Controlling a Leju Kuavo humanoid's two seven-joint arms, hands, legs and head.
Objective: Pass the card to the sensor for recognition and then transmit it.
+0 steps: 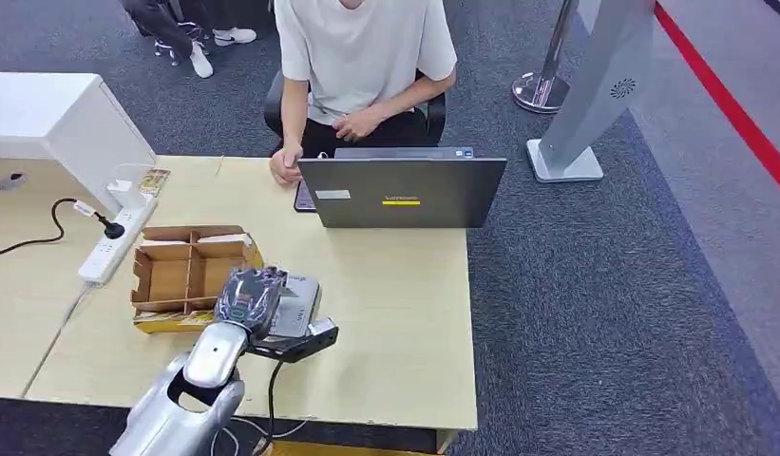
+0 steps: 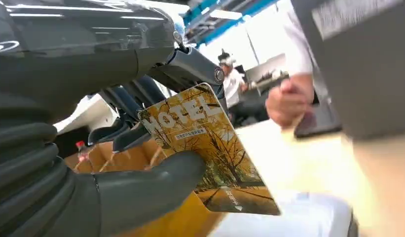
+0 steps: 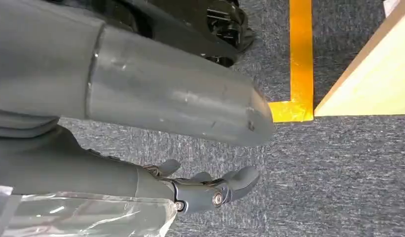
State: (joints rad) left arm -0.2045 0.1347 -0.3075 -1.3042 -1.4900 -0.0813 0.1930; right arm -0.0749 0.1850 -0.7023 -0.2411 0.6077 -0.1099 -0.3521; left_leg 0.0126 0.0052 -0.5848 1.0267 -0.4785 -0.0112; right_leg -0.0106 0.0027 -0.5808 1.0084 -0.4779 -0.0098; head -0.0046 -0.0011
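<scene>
My left hand (image 1: 250, 296) hovers over the near left part of the wooden table (image 1: 395, 313). It pinches a yellow card (image 2: 210, 153) printed with autumn trees and the word HOTEL between the thumb (image 2: 151, 190) and the dark fingers (image 2: 126, 131). Just under and beside the hand lies a flat grey sensor (image 1: 298, 306), its pale top (image 2: 299, 219) right below the card's lower edge. Whether the card touches it I cannot tell. My right hand (image 3: 210, 190) hangs beside the table over grey carpet, fingers apart, holding nothing.
A cardboard box with compartments (image 1: 188, 271) sits left of the sensor. A white power strip (image 1: 115, 242) and a white cabinet (image 1: 53, 119) stand farther left. A person (image 1: 362, 57) sits behind an open laptop (image 1: 402, 192) at the far edge, one hand (image 1: 284, 168) on the table.
</scene>
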